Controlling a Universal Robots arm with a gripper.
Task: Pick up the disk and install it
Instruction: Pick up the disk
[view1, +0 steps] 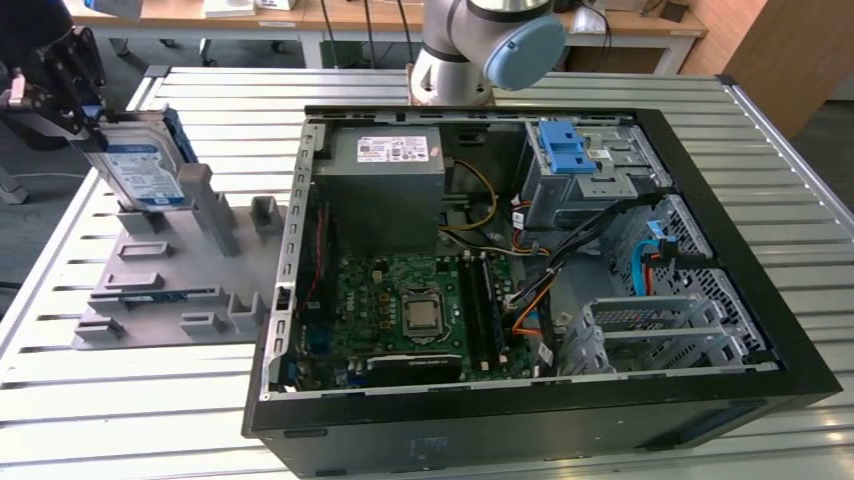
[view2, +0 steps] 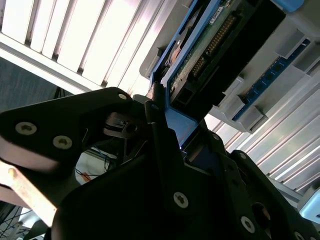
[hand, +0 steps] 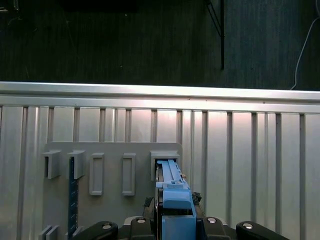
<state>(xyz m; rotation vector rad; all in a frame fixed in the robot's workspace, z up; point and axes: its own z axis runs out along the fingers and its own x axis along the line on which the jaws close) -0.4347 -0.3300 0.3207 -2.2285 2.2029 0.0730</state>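
Exterior view, upper left: the gripper (view1: 83, 118) hangs over the disk (view1: 140, 172), its fingers (view2: 160, 145) pressed onto the blue frame at the disk's top end. Both wrist views bear out this grasp, with the frame caught between the dark fingers. The disk stands on edge in the far slot of the grey rack (view1: 174, 290), at the left of the frame on the slatted table (view1: 120, 400). Its lower end looks seated in the slot, so I judge it gripped but not yet lifted out. The rack holds it upright, presumably so the narrow top end is free for a pinch from above. Its long axis runs up from the rack, leaning a little toward the upper left, and the labelled face is turned toward the camera. Further right, well apart from the disk, the case (view1: 534, 425) lies on its side with the panel off, so its inside is reachable from above. At its upper right sits a metal bay (view1: 594, 185) topped by a blue latch (view1: 566, 150).
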